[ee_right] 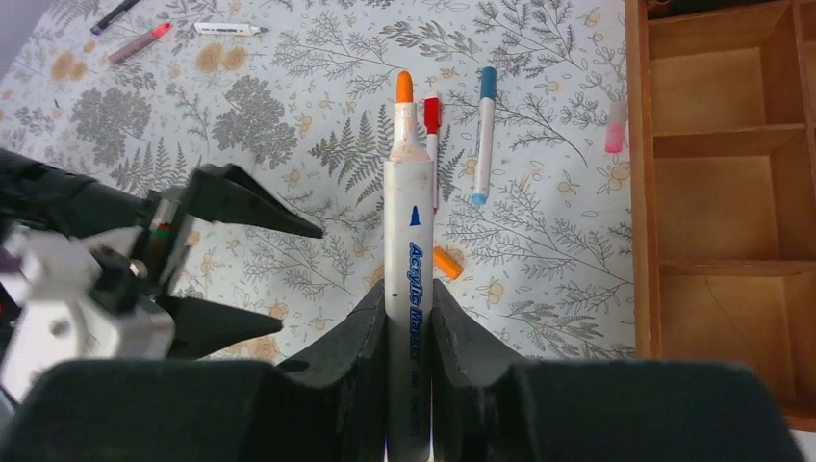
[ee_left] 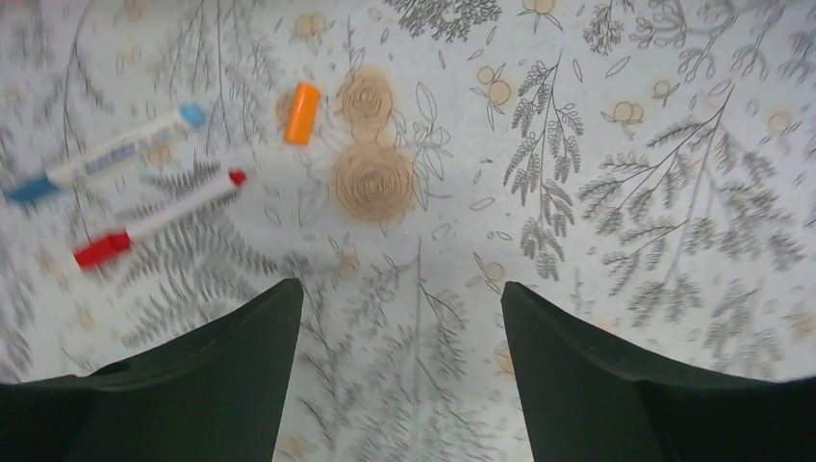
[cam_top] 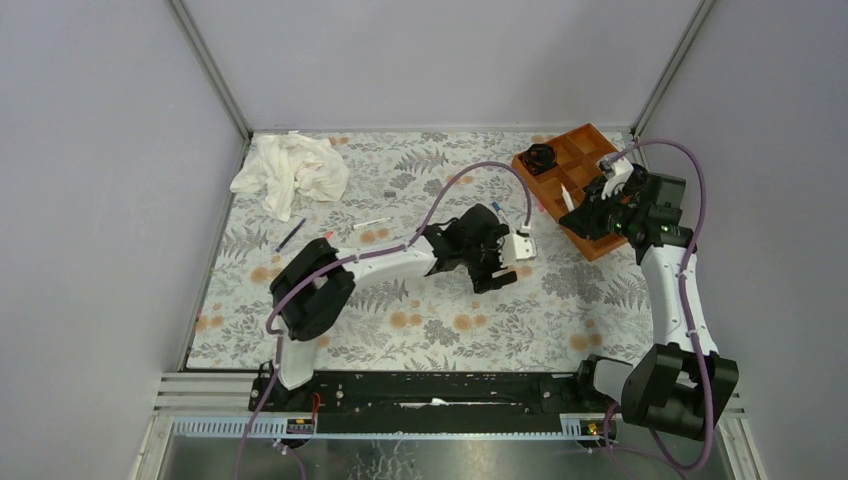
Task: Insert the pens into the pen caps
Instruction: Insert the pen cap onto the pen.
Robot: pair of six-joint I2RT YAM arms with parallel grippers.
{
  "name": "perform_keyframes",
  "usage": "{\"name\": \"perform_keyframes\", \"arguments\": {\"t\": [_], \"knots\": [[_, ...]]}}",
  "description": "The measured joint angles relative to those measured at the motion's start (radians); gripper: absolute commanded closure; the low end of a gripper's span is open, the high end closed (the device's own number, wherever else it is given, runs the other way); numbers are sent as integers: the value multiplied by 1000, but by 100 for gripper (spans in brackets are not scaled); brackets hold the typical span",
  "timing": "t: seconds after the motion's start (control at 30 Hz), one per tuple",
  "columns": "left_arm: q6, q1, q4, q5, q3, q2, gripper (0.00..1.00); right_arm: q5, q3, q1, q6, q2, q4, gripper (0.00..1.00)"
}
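Right gripper clamps the white orange-tipped acrylic marker, left gripper gapes empty short of the orange plastic cap left of the brown wooden tray: centre over it, then close.

Bright even light, soft shadows, left wrist view motion-blurred (pens smeared)

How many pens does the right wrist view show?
6: orange-tipped pen in the right gripper; red pen and blue pen just beyond it; dark pen, pinkish pen, white pen top left. A pink item beside the tray is unclear.
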Motion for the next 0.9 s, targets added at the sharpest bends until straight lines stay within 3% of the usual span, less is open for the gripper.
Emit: {"name": "perform_keyframes", "arguments": {"t": [0.13, 0.3, 0.53, 0.9], "knots": [[246, 14, -100, 93, 143, 105, 18, -30, 0, -38, 1, 1, -13, 100], [410, 37, -182, 185, 347, 240, 21, -74, 0, -97, 5, 2, -21, 100], [496, 50, -293, 235, 515, 367, 36, -131, 0, -147, 12, 8, -24, 100], [523, 53, -410, 217, 721, 526, 45, -179, 0, -177, 15, 8, -25, 100]]}}
